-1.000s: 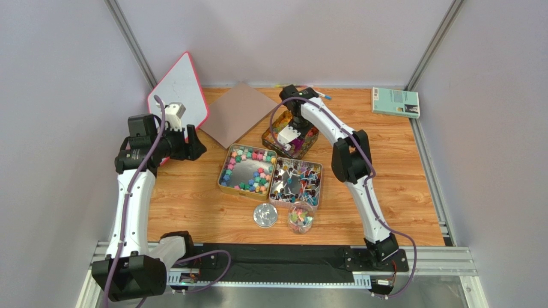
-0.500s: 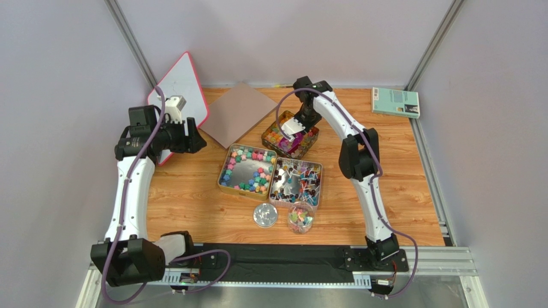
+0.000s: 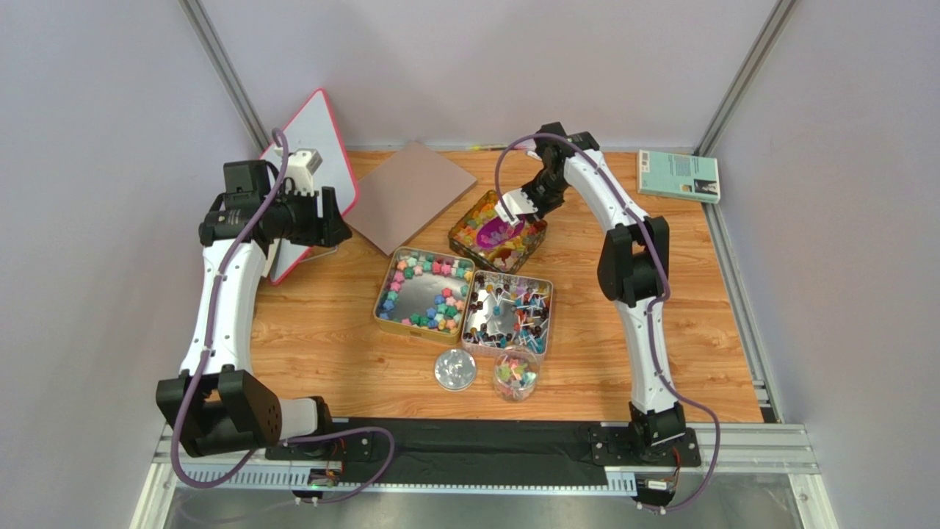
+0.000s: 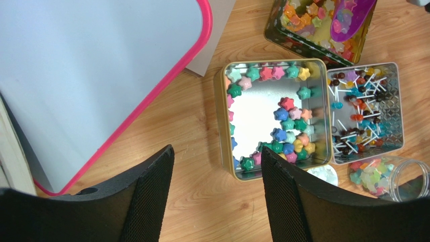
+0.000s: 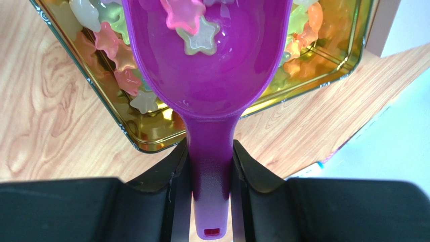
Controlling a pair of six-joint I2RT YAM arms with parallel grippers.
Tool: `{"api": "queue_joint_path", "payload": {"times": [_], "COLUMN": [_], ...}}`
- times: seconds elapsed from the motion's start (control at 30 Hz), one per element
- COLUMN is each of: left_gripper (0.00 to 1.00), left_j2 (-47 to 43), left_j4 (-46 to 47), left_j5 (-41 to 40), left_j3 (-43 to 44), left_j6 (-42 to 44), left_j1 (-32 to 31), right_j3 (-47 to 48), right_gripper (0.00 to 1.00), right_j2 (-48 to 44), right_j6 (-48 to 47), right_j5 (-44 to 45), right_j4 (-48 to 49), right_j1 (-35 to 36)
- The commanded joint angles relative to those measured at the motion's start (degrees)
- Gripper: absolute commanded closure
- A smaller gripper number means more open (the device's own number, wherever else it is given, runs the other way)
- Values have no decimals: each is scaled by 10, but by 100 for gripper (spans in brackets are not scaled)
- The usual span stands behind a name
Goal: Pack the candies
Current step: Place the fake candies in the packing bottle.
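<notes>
My right gripper (image 3: 521,205) (image 5: 211,151) is shut on the handle of a purple scoop (image 3: 497,233) (image 5: 212,75). The scoop holds a few glossy star candies (image 5: 194,25) just above the gold tin (image 3: 472,209) (image 5: 151,141) of orange, pink and yellow candies. A second gold tin (image 3: 385,289) (image 4: 218,116) holds pastel star candies (image 4: 287,121). A silver tin (image 3: 548,312) holds stick sweets. A clear jar (image 3: 515,375) (image 4: 388,176) has candies inside, and its lid (image 3: 455,370) lies beside it. My left gripper (image 3: 331,217) (image 4: 217,151) is open and empty, raised left of the tins.
A pink-rimmed whiteboard (image 3: 303,165) leans at the back left, close to my left gripper. A brown board (image 3: 408,196) lies behind the tins. A green book (image 3: 677,174) lies at the back right. Grey walls close in on three sides.
My right gripper has turned almost in place, holding the scoop over the back tin with candies in it. My left gripper has moved a little further back toward the whiteboard.
</notes>
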Motion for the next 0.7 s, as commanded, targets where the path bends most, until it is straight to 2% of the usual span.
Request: {"api": "queue_joint_path", "payload": {"times": [0.0, 0.1, 0.23, 0.37, 0.67], "left_gripper": [29, 28, 26, 26, 24], "left_j2": [10, 9, -4, -22, -89], "left_j4": [-1, -3, -5, -5, 3], "left_j5": [-5, -20, -44, -57, -49], "left_j3": [39, 43, 40, 26, -4], "left_j6": [31, 47, 69, 81, 74], "left_j1": [-6, -24, -55, -78, -78], "right_j3": [-16, -32, -110, -180, -361], "right_gripper": [100, 100, 100, 100, 100], "right_j2": [-20, -42, -139, -229, -418], "right_j6": [66, 89, 99, 86, 88], "right_j5": [-86, -63, 1, 44, 127], "right_j4": [-69, -47, 6, 6, 4], "right_j1": [-12, -21, -24, -25, 9]}}
